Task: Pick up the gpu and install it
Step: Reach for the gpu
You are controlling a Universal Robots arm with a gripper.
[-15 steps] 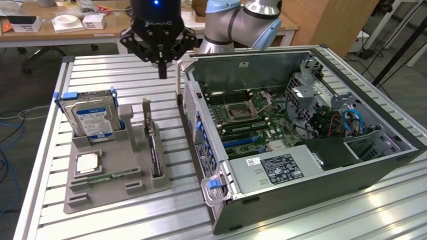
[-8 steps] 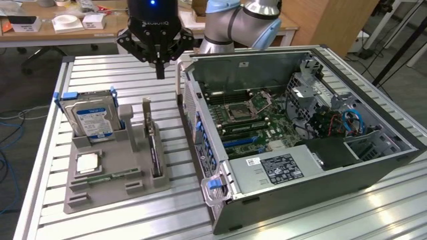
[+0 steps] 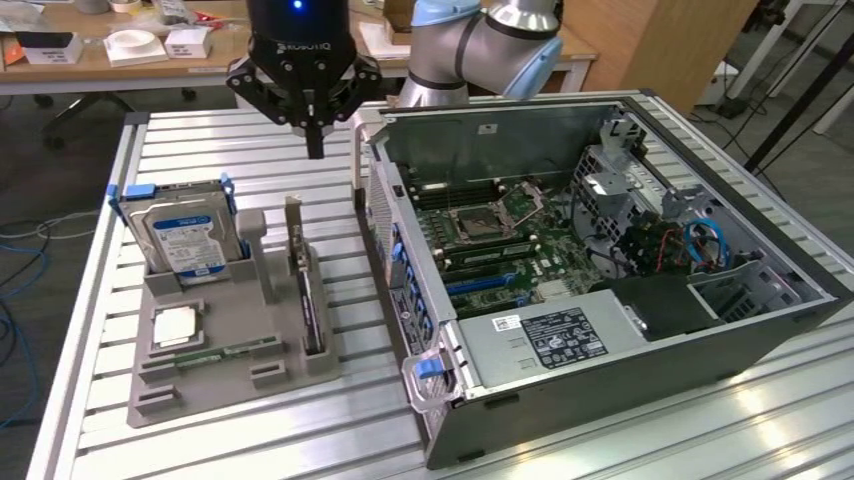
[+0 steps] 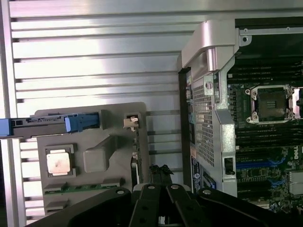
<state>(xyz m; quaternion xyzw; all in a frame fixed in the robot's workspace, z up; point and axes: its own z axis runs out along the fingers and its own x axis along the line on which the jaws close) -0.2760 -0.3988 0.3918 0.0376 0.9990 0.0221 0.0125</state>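
Claw (image 3: pixel 315 150) closed, empty, clear of the gpu (image 3: pixel 311 308)

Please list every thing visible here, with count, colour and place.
gpu: one, dark with silvery bracket, on edge in the tray
hard drive: one, silver, blue-and-white label, upright in the tray
processor chip: one, silvery, flat in the tray
memory stick: one, green, on edge in the tray
tray: one, grey, on the table, exterior view's left
computer case: one, black, open, exterior view's right
table: one, silvery, slatted
gripper: one, black, shut, empty, above the tray's far end
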